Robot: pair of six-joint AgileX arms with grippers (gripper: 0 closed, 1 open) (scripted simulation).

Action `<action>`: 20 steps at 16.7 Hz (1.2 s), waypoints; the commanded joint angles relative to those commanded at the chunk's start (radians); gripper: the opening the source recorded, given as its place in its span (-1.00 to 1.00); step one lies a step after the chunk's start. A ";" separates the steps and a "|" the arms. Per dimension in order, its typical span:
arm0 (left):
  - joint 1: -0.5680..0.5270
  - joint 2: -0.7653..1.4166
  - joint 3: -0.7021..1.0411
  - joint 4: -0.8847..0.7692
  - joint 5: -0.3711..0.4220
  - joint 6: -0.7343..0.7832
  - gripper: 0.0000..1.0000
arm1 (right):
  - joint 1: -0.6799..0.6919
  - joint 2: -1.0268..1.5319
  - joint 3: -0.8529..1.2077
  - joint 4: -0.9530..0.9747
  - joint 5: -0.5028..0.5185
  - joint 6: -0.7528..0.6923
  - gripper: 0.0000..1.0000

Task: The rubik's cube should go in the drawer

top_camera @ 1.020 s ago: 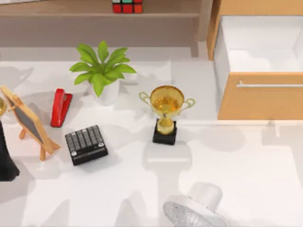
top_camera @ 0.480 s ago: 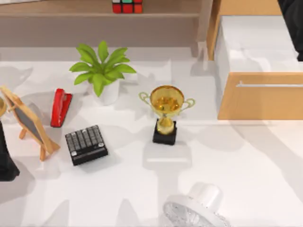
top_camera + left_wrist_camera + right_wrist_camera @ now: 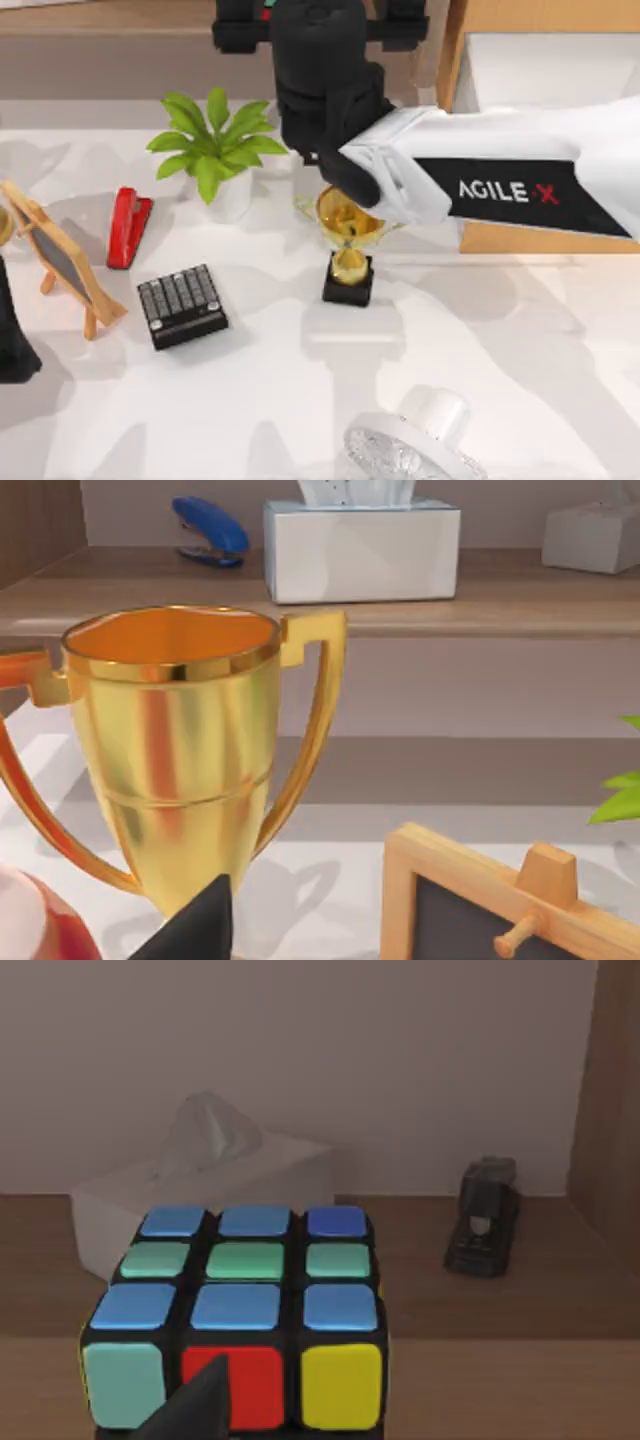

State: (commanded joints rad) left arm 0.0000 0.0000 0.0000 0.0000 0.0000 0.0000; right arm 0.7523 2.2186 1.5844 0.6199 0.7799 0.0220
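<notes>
Rubik's cube [image 3: 238, 1315]: black-framed, 3x3 stickers, blue and green on top, teal, red and yellow on the near face; it sat on the wooden shelf [image 3: 120, 35] at 12 o'clock of the tabletop [image 3: 500, 360]; drawer [image 3: 545, 95] stood open at 2 o'clock. Right gripper [image 3: 318, 30], absent from that spot half a second before, had reached over the cube; its finger opening could not be told. Left arm sat parked at 9 o'clock.
</notes>
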 joint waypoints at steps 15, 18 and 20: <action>0.000 0.000 0.000 0.000 0.000 0.000 1.00 | 0.048 0.253 0.223 0.034 0.058 -0.008 1.00; 0.000 0.000 0.000 0.000 0.000 0.000 1.00 | 0.024 0.311 0.333 -0.017 0.035 -0.010 1.00; 0.000 0.000 0.000 0.000 0.000 0.000 1.00 | 0.006 0.350 0.409 -0.053 0.018 -0.010 1.00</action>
State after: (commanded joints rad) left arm 0.0000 0.0000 0.0000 0.0000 0.0000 0.0000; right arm 0.7583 2.5687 1.9939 0.5666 0.7977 0.0117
